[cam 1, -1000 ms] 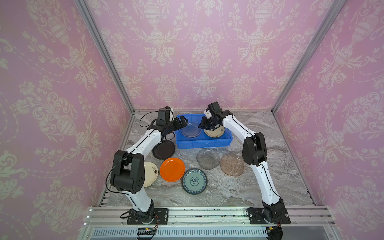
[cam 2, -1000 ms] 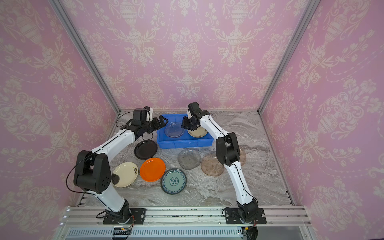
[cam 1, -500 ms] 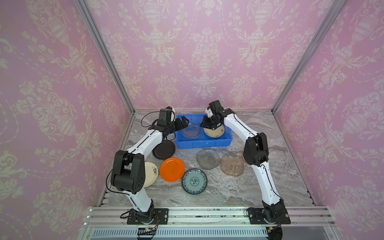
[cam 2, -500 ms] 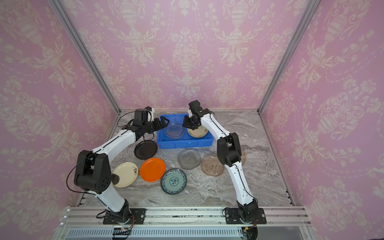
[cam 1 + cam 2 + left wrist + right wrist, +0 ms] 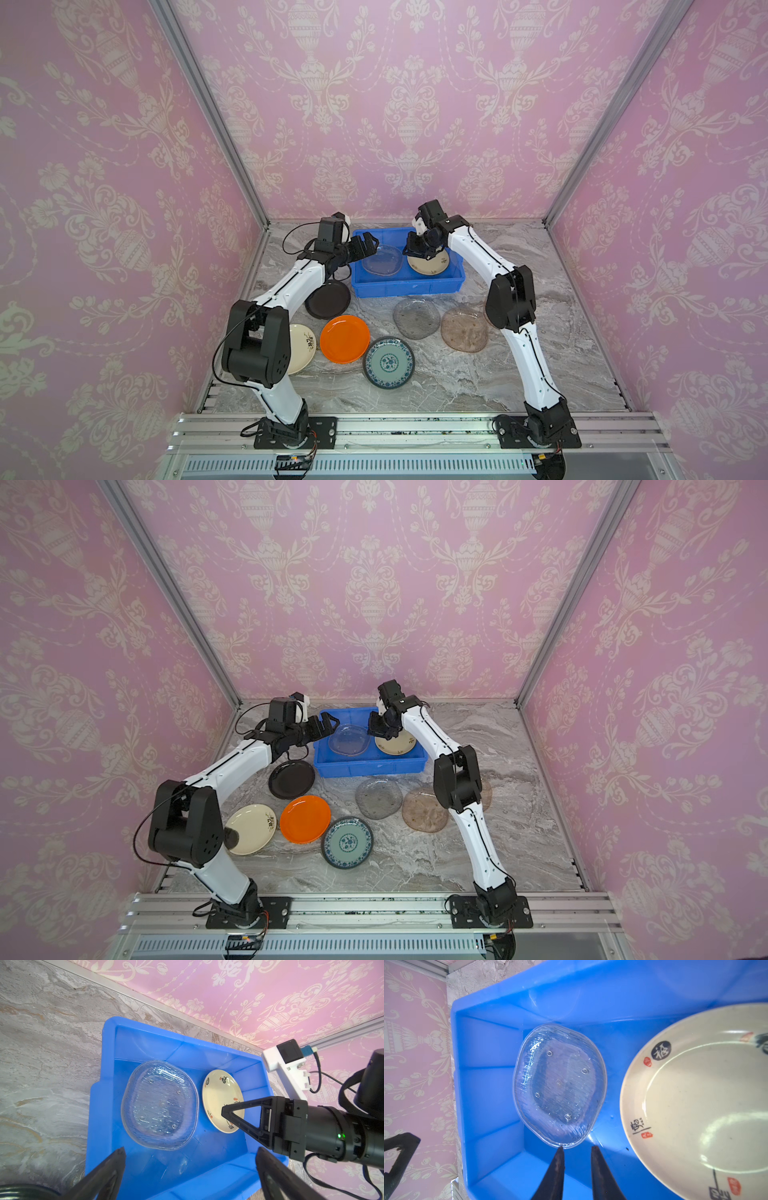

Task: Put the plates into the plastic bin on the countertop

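Observation:
The blue plastic bin (image 5: 407,286) (image 5: 370,766) stands at the back of the marble countertop (image 5: 478,386). Inside it a clear glass plate (image 5: 381,259) (image 5: 160,1105) (image 5: 560,1084) lies on the left and a cream plate (image 5: 430,266) (image 5: 218,1093) (image 5: 695,1105) on the right. My left gripper (image 5: 368,245) (image 5: 190,1150) hangs wide open and empty over the bin's left end. My right gripper (image 5: 417,249) (image 5: 577,1147) hovers above the bin between the two plates, its jaws a narrow gap apart with nothing in them.
In front of the bin lie a black plate (image 5: 328,299), an orange plate (image 5: 345,338), a teal floral plate (image 5: 389,362), a cream plate (image 5: 301,343) half hidden by the left arm, a grey glass plate (image 5: 417,318) and a brownish glass plate (image 5: 464,331).

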Robot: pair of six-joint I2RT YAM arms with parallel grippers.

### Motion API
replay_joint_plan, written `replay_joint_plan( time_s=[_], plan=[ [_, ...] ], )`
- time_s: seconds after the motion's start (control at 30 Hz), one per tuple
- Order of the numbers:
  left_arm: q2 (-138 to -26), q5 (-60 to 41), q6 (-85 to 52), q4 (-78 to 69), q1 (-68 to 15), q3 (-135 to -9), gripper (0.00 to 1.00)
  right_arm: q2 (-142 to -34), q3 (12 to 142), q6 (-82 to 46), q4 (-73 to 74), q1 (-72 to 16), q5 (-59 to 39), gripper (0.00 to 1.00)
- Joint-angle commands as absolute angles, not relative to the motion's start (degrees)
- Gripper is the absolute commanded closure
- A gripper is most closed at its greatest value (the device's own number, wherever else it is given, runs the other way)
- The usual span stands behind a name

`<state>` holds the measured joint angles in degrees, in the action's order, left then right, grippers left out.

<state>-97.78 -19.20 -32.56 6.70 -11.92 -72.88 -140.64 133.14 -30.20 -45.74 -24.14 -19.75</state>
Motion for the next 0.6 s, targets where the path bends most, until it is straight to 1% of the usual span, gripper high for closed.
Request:
replay_joint_plan(
  time_s=[0.0, 0.13, 0.23, 0.43, 0.57],
  plan=[
    [-97.94, -20.57, -31.29, 6.28, -12.41, -72.07, 0.01, -143.84, 133.15, -31.41, -46.13, -24.41, -21.50, 0.74],
    [-97.73, -20.27, -31.03, 6.02, -12.48, -71.89, 0.01, -144.84, 133.06, -32.06, -45.53, -24.52, -22.45, 0.74],
    [-97.99, -21.56, -30.47, 5.27, -13.21, -72.30, 0.01, -141.30, 129.20, -32.16, -42.09, -24.23, -21.89, 0.74],
    [-99.84, -21.94, -24.98, 7.73, -20.04, -76.82, 0.01, -125.72, 115.54, -33.04, -30.89, -21.36, -21.38, 0.74],
    [-102.50, -23.93, -23.99, 7.62, -24.77, -80.44, 0.01, -114.52, 106.35, -32.88, -28.30, -18.13, -18.55, 0.74]
  ],
)
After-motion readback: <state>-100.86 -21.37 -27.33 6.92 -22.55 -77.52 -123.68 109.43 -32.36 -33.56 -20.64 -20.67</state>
